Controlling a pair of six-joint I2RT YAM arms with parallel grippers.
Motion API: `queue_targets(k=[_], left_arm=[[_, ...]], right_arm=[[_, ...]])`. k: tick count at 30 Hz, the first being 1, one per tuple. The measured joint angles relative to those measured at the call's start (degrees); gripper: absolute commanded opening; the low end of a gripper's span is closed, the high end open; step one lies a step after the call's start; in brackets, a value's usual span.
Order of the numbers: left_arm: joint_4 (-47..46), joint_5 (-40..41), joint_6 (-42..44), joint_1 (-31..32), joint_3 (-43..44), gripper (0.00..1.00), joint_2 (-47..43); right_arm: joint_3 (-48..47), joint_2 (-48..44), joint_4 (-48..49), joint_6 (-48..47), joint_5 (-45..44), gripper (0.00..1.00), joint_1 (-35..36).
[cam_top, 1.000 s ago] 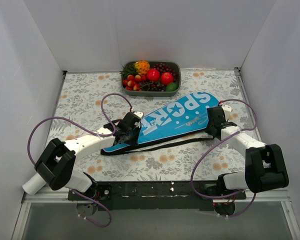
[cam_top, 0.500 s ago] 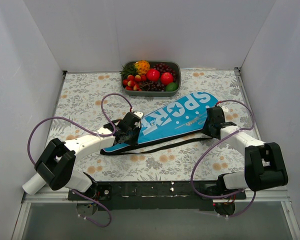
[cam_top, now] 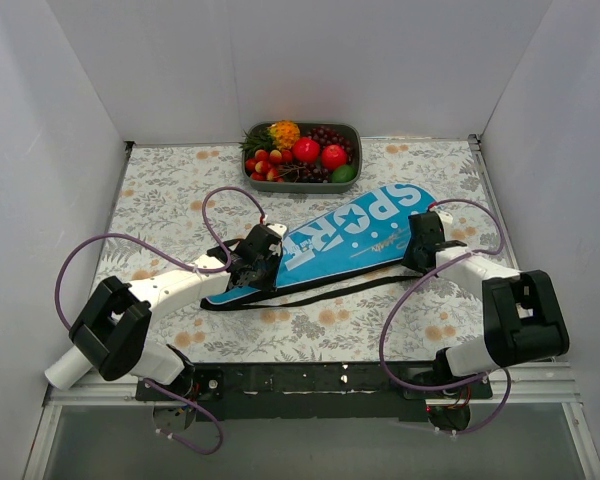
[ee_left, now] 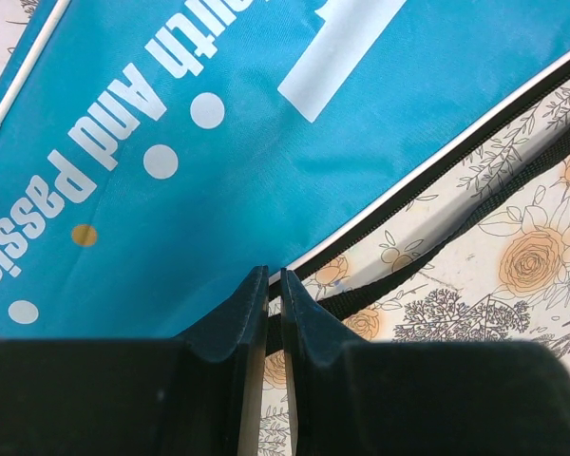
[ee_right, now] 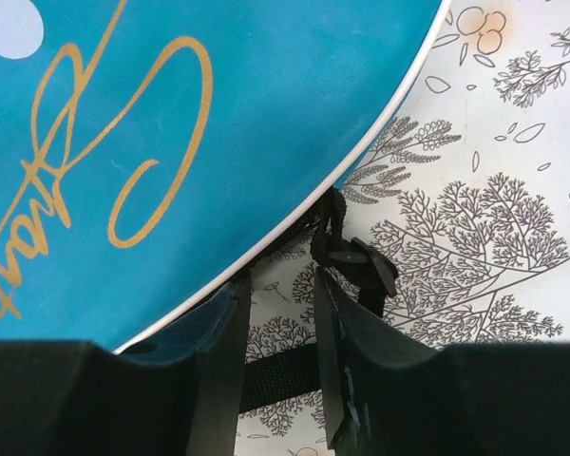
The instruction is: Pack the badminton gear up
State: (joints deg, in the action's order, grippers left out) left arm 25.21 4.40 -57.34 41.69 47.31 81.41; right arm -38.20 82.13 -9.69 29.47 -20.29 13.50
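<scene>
While flat on cloth (cam_top: 160, 190), bag (cam_top: 350, 235) rim at left claw (ee_left: 273, 274), closed; right claw (ee_right: 280, 275) slightly parted; open cloth beyond

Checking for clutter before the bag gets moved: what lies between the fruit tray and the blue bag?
Only bare flowered tablecloth, as the top view shows. The fruit tray and the blue bag lie apart, not touching.

bag (cam_top: 340, 240) lying diagonally across the middle, fruit tray (cam_top: 300, 186) just behind it, strap (cam_top: 320, 293) along its near edge
</scene>
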Motion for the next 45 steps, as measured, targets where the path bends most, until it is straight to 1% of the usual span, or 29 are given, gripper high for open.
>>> queue_targets(k=[7,13,16,17,23,31,34,35,45], left_arm=[[0.0,-0.39,0.11,0.0,0.0,0.1,0.04],[0.0,-0.48,0.15,0.0,0.0,0.1,0.63],[0.0,-0.5,0.17,0.0,0.0,0.1,0.7],[0.02,-0.5,0.17,0.0,0.0,0.1,0.7],[0.02,-0.55,0.2,0.0,0.0,0.1,0.83],[0.02,-0.57,0.2,0.0,0.0,0.1,0.85],[0.02,-0.55,0.2,0.0,0.0,0.1,0.87],[0.02,-0.55,0.2,0.0,0.0,0.1,0.87],[0.13,0.09,0.39,0.0,0.24,0.1,2.25]], right_arm=[[-0.85,1.6,0.94,-0.11,-2.16,0.39,0.0],[-1.07,2.32,2.03,-0.24,-3.13,0.34,-0.24],[-1.16,2.58,2.56,-0.37,-3.3,0.3,-0.68],[-1.18,2.64,2.64,-0.5,-3.37,0.27,-0.79],[-1.36,2.78,2.62,-1.42,-3.56,0.19,-1.92],[-1.79,3.41,2.86,-2.36,-3.56,0.14,-2.56],[-2.38,4.26,3.52,-2.91,-3.58,0.06,-2.62],[-2.62,4.59,3.82,-3.15,-3.58,0.01,-2.62],[-3.28,5.46,4.9,-5.77,-2.51,0.01,-3.02]])
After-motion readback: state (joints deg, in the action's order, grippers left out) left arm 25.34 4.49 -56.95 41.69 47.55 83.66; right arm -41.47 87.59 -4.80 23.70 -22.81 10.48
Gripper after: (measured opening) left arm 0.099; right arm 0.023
